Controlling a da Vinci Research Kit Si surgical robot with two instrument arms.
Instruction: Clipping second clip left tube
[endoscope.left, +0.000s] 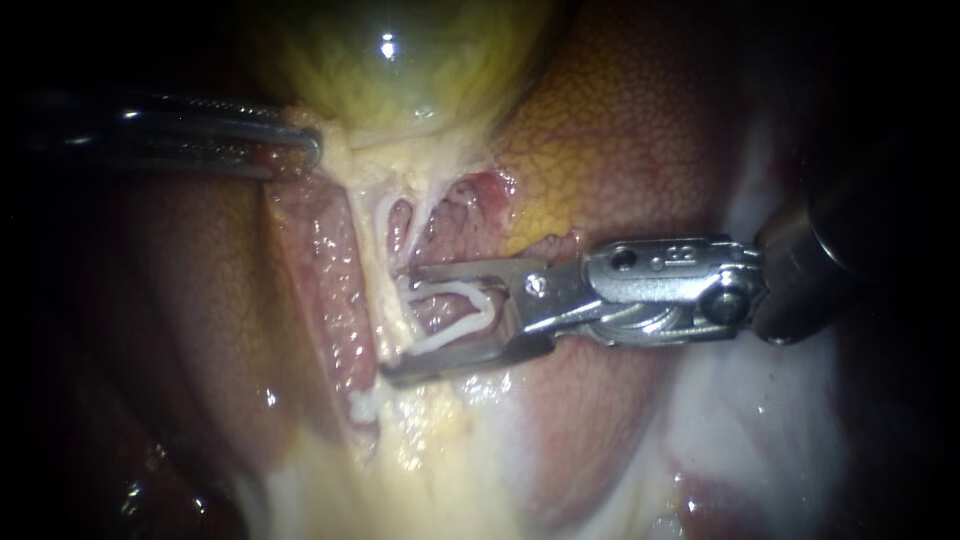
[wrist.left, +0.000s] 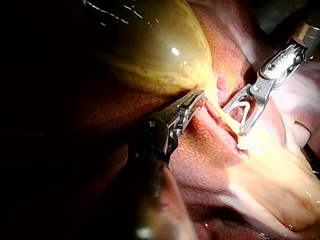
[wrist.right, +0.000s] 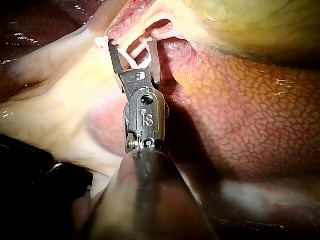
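The pale left tube (endoscope.left: 366, 240) runs down from the neck of the yellow-green gallbladder (endoscope.left: 400, 60). My right instrument (endoscope.left: 393, 322) comes in from the right. Its jaws stand wide apart and carry a white V-shaped clip (endoscope.left: 470, 300), with the left tube lying between the jaw tips. The right wrist view shows the same jaws (wrist.right: 131, 42) straddling the tube with the clip (wrist.right: 137, 59) in them. My left instrument (endoscope.left: 312, 150) is shut on tissue at the gallbladder neck, up and left of the tube, also visible in the left wrist view (wrist.left: 200, 96).
Mottled liver (endoscope.left: 640, 130) lies behind and right of the tubes. A second thin strand (endoscope.left: 428, 195) runs beside the left tube. A small white lump (endoscope.left: 360, 405) sits low on the tube below the lower jaw. Pale fatty tissue (endoscope.left: 450, 450) spreads beneath.
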